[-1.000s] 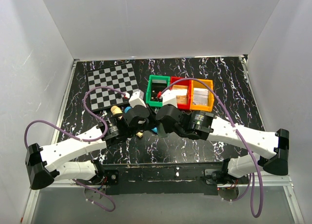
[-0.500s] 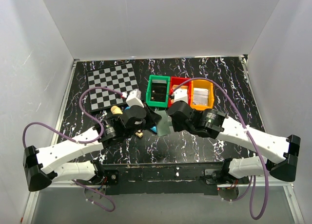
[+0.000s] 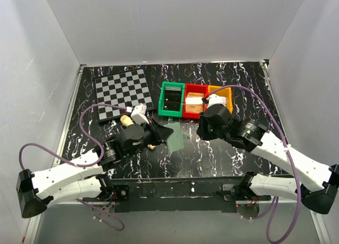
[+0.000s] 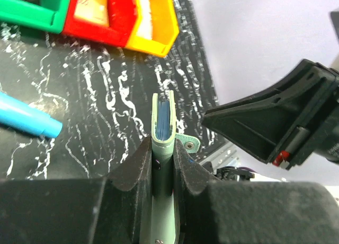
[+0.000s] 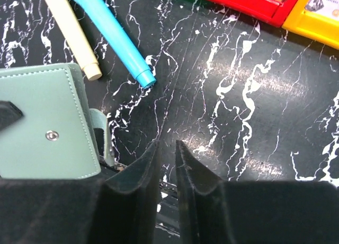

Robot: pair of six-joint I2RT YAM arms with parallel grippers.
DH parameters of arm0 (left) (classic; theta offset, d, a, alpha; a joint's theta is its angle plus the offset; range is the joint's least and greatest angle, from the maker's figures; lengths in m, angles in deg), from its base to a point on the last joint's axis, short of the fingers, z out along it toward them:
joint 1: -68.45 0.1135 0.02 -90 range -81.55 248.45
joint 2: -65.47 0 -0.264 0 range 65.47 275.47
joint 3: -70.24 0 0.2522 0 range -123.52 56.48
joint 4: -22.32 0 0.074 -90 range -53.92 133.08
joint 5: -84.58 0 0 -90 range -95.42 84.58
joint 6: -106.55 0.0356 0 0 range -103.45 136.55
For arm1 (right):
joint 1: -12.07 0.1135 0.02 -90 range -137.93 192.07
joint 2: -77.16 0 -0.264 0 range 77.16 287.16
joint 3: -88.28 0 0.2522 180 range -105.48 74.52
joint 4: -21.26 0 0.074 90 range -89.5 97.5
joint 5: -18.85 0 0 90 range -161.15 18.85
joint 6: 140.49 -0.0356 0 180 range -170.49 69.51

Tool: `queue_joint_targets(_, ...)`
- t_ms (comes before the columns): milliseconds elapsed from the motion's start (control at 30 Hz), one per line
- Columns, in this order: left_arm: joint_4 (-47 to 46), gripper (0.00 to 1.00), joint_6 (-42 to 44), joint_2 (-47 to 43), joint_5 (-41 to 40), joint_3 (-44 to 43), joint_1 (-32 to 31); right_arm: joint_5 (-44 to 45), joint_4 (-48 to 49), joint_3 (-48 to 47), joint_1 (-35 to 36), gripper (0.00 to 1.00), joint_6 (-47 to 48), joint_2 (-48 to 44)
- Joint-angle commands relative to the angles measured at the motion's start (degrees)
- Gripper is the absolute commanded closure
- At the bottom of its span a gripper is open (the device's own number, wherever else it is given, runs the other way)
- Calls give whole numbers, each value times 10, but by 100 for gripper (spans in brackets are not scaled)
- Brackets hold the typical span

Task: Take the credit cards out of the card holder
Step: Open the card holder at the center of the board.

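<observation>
Top view: left gripper (image 3: 158, 131) is clamped on one end of the flat grey-green bifold card holder (image 3: 172, 137). Holder is held up above mid-table, on the near side of the green plastic bin (image 3: 172, 99) and red plastic bin (image 3: 194, 104). Right gripper (image 3: 202, 130) is just beside the holder's far edge, apart from it. No credit cards visible here.

Left wrist view: card holder (image 4: 163, 140) is edge-on between both fingers, leaves pressed together. A dark blue strip shows in the mouth, lining or card edges, cannot tell. A light blue marker (image 4: 26, 122) lies on the black marbled table (image 4: 106, 95) to the left.

Right wrist view: right gripper (image 5: 167, 148) has its jaws almost closed, a thin gap with nothing in it. Holder's outer face with its snap stud (image 5: 51, 135) is at left, tab (image 5: 103, 135) next to it. A cream pen (image 5: 69, 32) and the marker lie on the table beyond its corner.

Risk, my read: the left clamp squeezes the leaves shut, so the cards are likely pinched. A pull could then drag the whole holder out of the grip or twist it about the held end. Right jaws must open first; going in closed would only shove the holder. The marker and cream pen lie too far below to get swept
</observation>
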Motion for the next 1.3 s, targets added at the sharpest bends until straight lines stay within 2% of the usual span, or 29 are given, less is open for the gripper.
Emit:
queue_joint_targets(0,-149,100,63,-71,56,57,14,-50,11,-9,-11,69,18,-42)
queue_joint_targets(233,-237,100,101,-182,96,157,27,-184,34,-48,-10,32,52,-78)
queue_joint_targets(267,-245,100,101,-192,100,165,28,-188,39,-51,-9,31,51,-76)
queue_joint_targets(467,-243,100,116,-180,159,145,35,-271,104,-40,-5,30,38,-68)
queue_joint_targets(633,-236,100,116,-143,192,121,35,-256,85,-48,6,30,47,-42)
queue_joint_targets(833,-260,100,115,-150,201,133,36,-205,56,-33,4,34,49,-36)
queue_joint_targets(1267,-259,100,111,-178,253,142,50,-228,76,31,-31,41,41,-76)
